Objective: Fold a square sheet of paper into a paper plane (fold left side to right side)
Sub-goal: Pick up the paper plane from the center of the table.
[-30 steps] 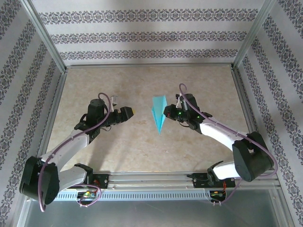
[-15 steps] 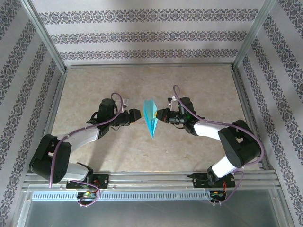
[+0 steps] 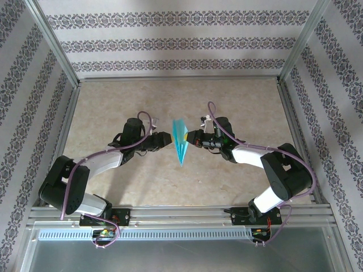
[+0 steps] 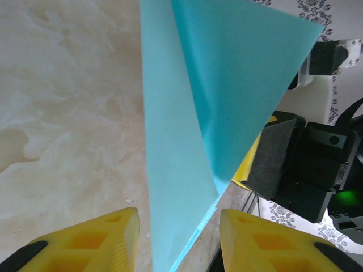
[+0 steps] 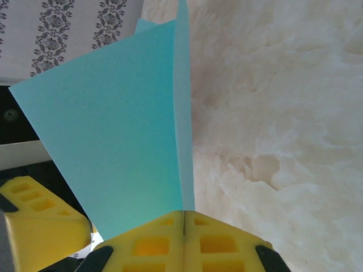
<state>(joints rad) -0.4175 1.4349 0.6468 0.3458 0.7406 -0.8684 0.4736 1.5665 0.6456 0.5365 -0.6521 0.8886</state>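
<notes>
The square sheet of paper is folded into a slim teal paper plane (image 3: 180, 141), held off the table with its point toward the near edge. My right gripper (image 3: 190, 137) is shut on its fold from the right; in the right wrist view the yellow fingers (image 5: 184, 218) meet on the paper's edge (image 5: 125, 141). My left gripper (image 3: 169, 140) comes from the left and stands open, its two yellow fingertips (image 4: 177, 226) on either side of the paper's lower flap (image 4: 181, 141), with a gap on each side.
The beige marbled table (image 3: 142, 181) lies below. Metal frame rails (image 3: 181, 79) and patterned walls close in the back and both sides. The two grippers face each other closely at the table's middle, the right one's black pad (image 4: 272, 156) just behind the paper.
My left arm has moved right until its fingers straddle the plane, and its jaws have narrowed. My right gripper shifted the plane a little left and now holds still.
</notes>
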